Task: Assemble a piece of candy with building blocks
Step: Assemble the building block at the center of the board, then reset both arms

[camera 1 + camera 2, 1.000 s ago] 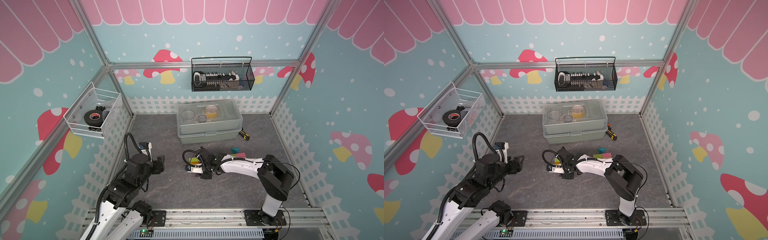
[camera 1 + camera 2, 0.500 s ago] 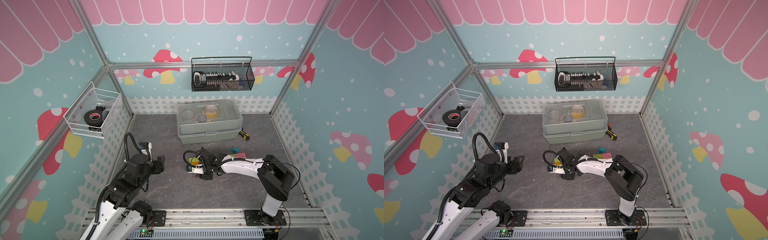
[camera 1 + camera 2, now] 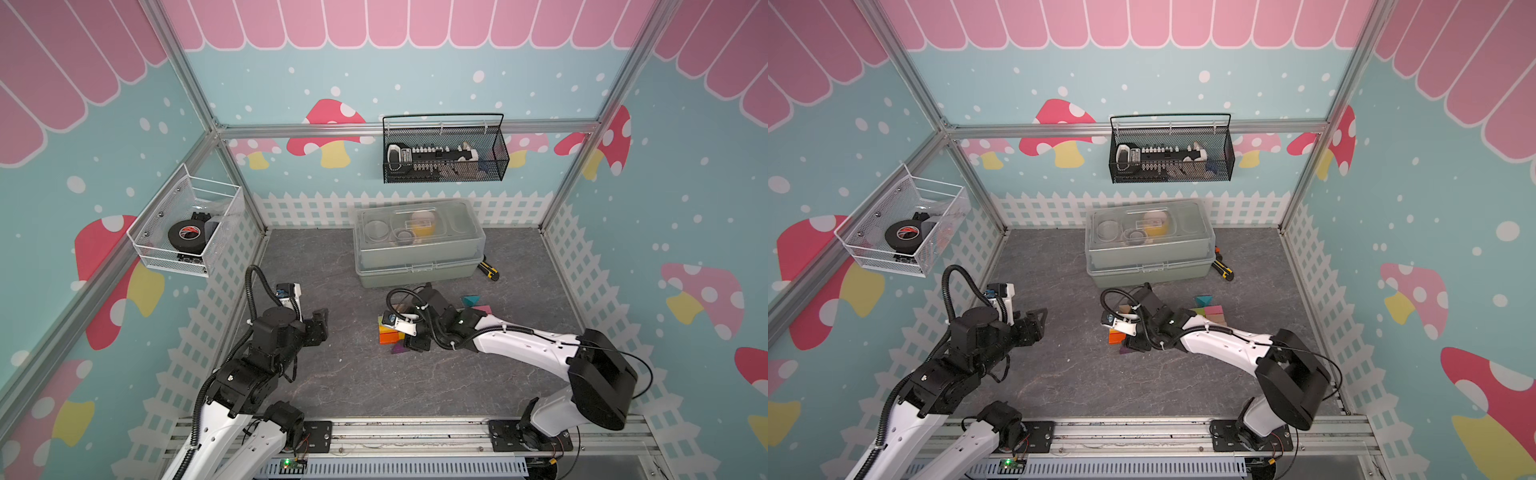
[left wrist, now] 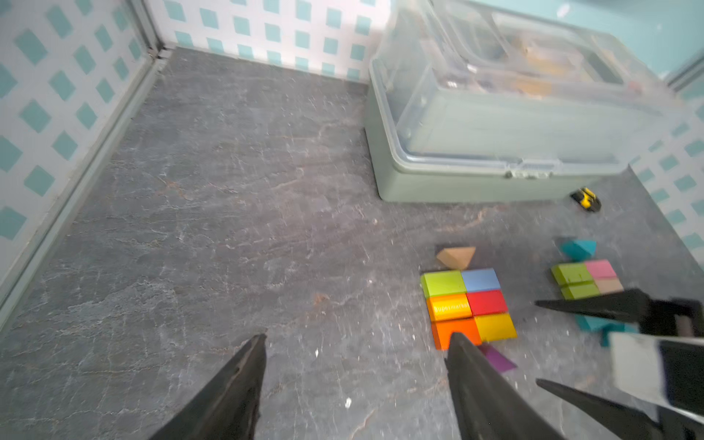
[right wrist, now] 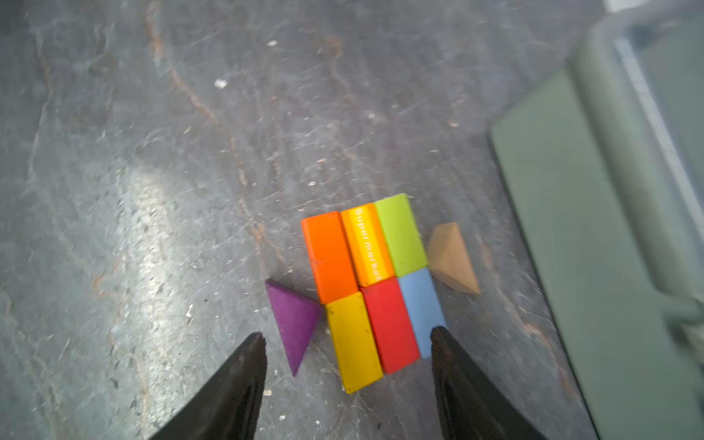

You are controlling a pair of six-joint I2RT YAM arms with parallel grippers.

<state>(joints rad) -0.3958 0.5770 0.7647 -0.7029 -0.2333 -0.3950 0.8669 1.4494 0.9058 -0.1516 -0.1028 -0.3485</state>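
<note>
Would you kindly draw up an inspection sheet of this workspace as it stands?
Surface: grey stone-pattern mat.
Job's things: six coloured bars form a rectangle; purple triangle and tan triangle flank it; spare blocks apart.
Clutter: lidded plastic box; yellow-black tool.
End effectors: left end effector open, empty, away from blocks; right end effector open, empty, over the rectangle.
Cables: black hose loops by left arm.
Surroundings: black mesh basket, white basket with tape roll on walls.

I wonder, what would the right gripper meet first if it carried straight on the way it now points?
Probably the yellow block, straight ahead of the open right gripper, with the purple triangle beside it; depth is unclear.
</note>
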